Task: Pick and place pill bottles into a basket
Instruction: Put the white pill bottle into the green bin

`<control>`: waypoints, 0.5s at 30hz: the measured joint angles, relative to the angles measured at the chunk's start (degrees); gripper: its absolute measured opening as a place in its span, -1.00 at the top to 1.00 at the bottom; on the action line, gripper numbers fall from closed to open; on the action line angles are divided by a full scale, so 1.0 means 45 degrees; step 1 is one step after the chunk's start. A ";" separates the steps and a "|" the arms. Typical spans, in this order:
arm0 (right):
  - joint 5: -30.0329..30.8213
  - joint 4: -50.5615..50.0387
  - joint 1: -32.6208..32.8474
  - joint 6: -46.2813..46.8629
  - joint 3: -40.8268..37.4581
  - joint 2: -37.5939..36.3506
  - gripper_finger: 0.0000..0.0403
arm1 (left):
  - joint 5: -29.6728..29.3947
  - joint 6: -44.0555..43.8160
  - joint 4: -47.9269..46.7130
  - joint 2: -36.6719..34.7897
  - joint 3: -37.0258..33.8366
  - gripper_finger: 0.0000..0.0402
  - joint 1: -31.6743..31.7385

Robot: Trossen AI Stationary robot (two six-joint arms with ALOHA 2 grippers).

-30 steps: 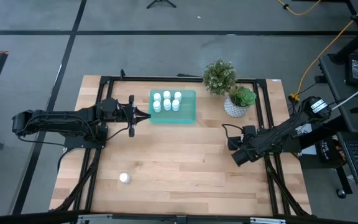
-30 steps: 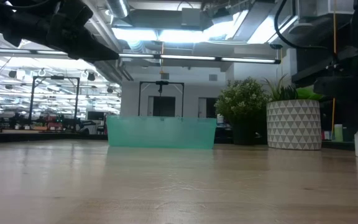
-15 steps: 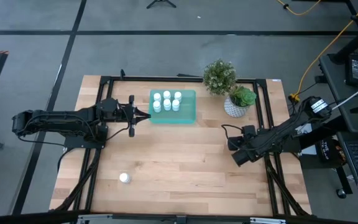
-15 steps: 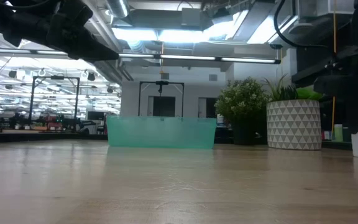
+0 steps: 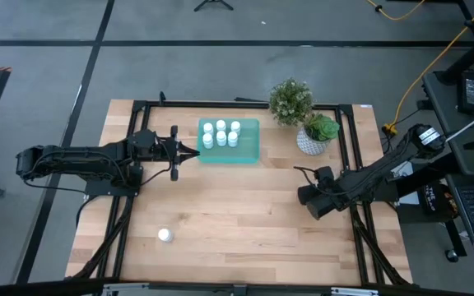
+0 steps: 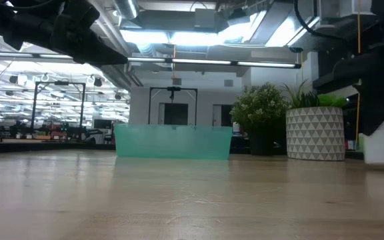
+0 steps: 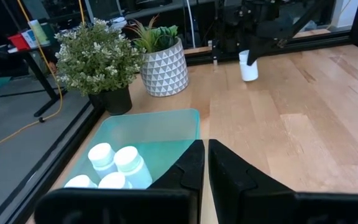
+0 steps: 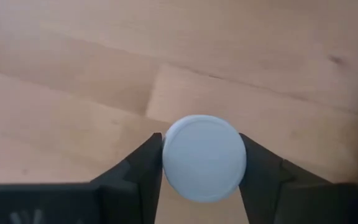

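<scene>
The teal basket [image 5: 249, 148] lies at the table's far middle with several white pill bottles [image 5: 221, 134] standing in it. One more pill bottle [image 5: 164, 235] stands alone on the wood near the front left. My right gripper [image 8: 204, 158] is at the table's right, pointing steeply down and shut on another pill bottle [image 6: 382, 143]. My left gripper [image 5: 194, 153] hovers shut just left of the basket [image 7: 166, 134], holding nothing. My right gripper pinches the pill bottle by the sides of its white cap [image 8: 173, 155] between its two fingers [image 8: 143, 165]. The fingers come from above, pointing steeply down. The bottle [image 7: 248, 65] hangs upright below them, its base at or just above the wood.
Two potted plants stand at the far right: a bushy one in a dark pot [image 5: 290, 100] and one in a white patterned pot [image 5: 315, 136]. Black frame rails [image 5: 354, 148] run along the table's edges. Bare wood lies between the basket and my right gripper.
My right gripper has tipped a little away from straight down and shifted slightly toward the table's left. The pill bottle between its fingers has gone with it and risen a little in the low view.
</scene>
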 joint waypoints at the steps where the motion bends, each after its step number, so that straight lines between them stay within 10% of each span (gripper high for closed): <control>1: 0.0116 0.0176 0.0001 -0.0214 0.0000 -0.0022 0.20 | 0.0000 0.0000 0.0000 0.0000 0.0000 0.91 0.0003; 15: 0.1015 0.1873 -0.0498 -0.5243 0.1602 -0.0070 0.20 | -0.0015 -0.0005 0.0005 0.0000 0.0000 0.91 0.0000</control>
